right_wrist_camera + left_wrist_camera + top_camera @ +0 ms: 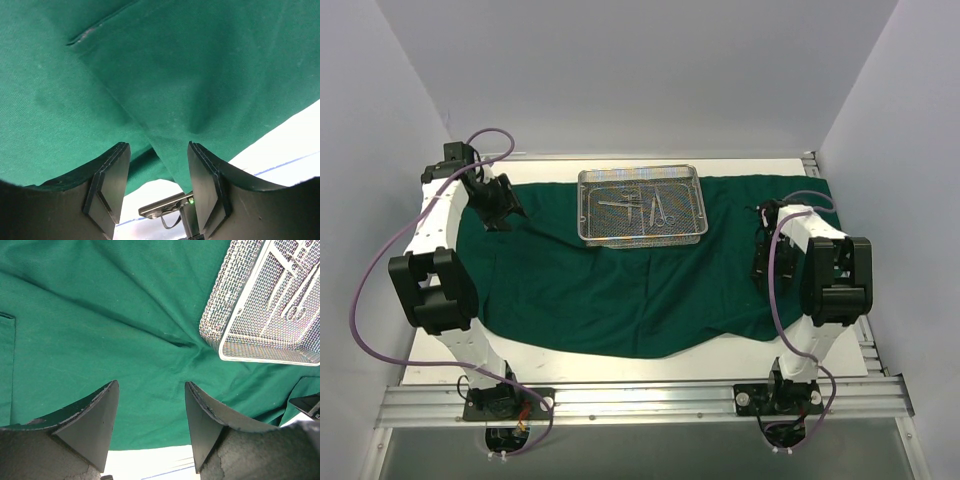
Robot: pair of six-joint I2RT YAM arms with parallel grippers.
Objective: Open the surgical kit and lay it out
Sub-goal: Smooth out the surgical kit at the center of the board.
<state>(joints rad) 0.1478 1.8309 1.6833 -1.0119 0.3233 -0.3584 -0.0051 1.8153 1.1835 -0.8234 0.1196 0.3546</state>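
Note:
The surgical kit lies unfolded: a dark green cloth is spread across the table, and a silver wire-mesh tray sits on its far middle part. Slim metal instruments lie inside the tray. My left gripper hovers over the cloth's far left part. In the left wrist view it stands open above flat cloth, with the tray and instruments at the upper right. My right gripper is at the cloth's right side. In the right wrist view it is open, with the cloth lying on the table beneath it and nothing between the jaws.
The white table top shows around the cloth's near edge. An aluminium rail carries both arm bases at the near edge. White enclosure walls close in on the left, right and back. Purple cables loop beside the left arm.

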